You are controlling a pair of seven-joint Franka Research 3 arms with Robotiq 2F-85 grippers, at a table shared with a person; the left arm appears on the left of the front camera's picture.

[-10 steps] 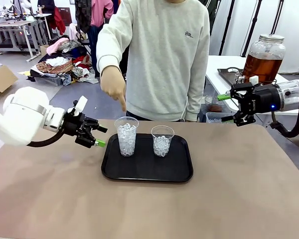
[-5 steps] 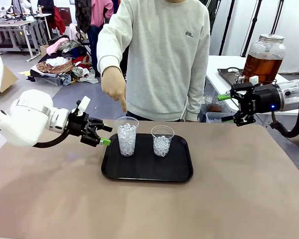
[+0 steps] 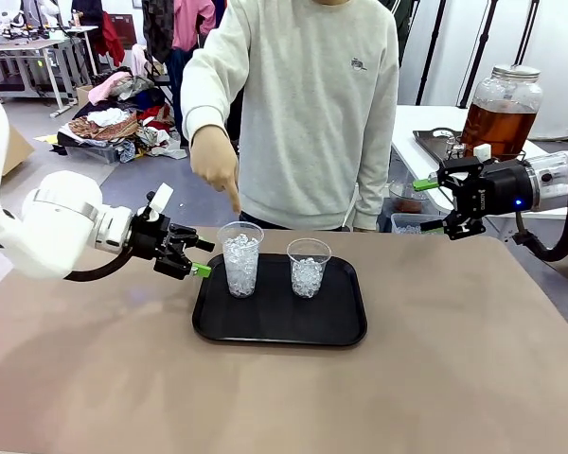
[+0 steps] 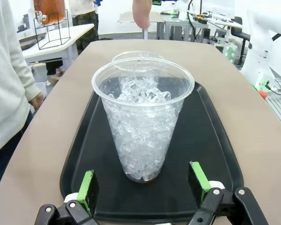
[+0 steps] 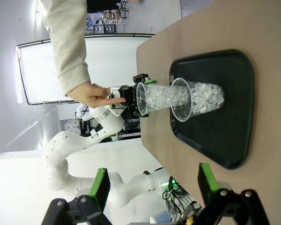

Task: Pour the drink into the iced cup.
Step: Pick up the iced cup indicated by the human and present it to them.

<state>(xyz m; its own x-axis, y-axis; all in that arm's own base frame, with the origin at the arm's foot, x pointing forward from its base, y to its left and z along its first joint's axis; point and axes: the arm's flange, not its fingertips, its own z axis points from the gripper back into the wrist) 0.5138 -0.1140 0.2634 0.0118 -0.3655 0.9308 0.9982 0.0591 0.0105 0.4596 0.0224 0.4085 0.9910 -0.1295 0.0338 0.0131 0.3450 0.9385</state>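
Black tray [image 4: 214, 150] holds the cup [image 4: 143, 122], just ahead of the left fingers [image 4: 88, 187] and lined up with their gap. They are wide open and hold nothing. Best to slide in level, then squeeze softly so the thin cup won't crush. The right fingers [image 3: 424, 184] are open too; the drink [image 3: 500, 123] stands beyond them.

Black tray [image 3: 265, 331] on a brown table [image 3: 454, 378]
A person in a grey sweatshirt [image 3: 312, 123] stands at the far edge; heaped clothes [image 3: 114, 128] lie beyond.
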